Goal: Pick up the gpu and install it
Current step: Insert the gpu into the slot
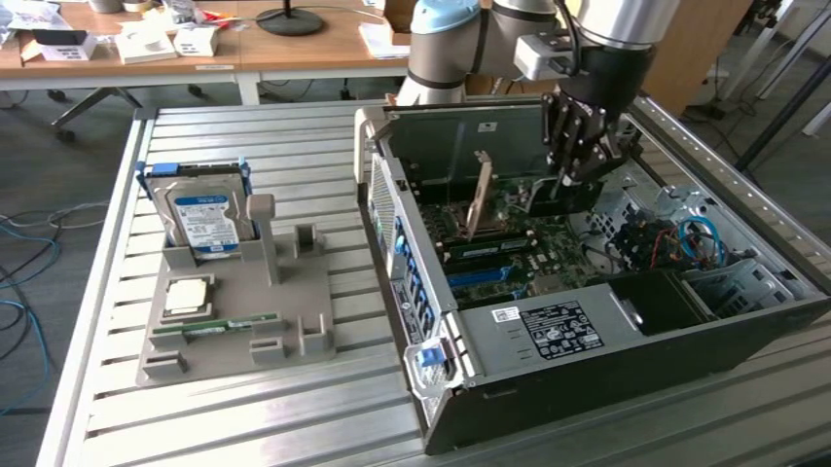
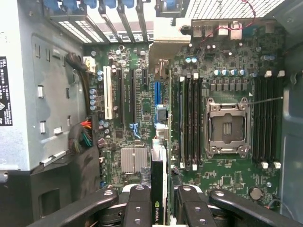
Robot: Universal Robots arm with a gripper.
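- Gripper [image 2: 163, 208] clamped on gpu [image 2: 157, 189]; card held edge-on so its connector edge faces mobo [image 2: 142, 75].
- Gpu hangs inside case [image 1: 624, 331], parallel w/ expansion slots [image 2: 125, 94] for alignment; apparently not yet seated.
- Bench [image 1: 260, 126] fixture [image 1: 234, 321] keeps hdd [image 1: 205, 219] upright.

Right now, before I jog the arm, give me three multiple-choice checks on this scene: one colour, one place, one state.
1. The hard drive's label is: A) red B) yellow C) blue and white
2. The gripper is: A) above the hard drive B) inside the open computer case C) beside the case, outside it
3. The gpu is: A) clamped between the gripper's fingers B) lying by the hard drive C) seated and released

Key: 1 C, the label shows blue and white. 2 B, the arm reaches down within the case walls. 3 A, the wrist view shows the card edge-on between the fingers.
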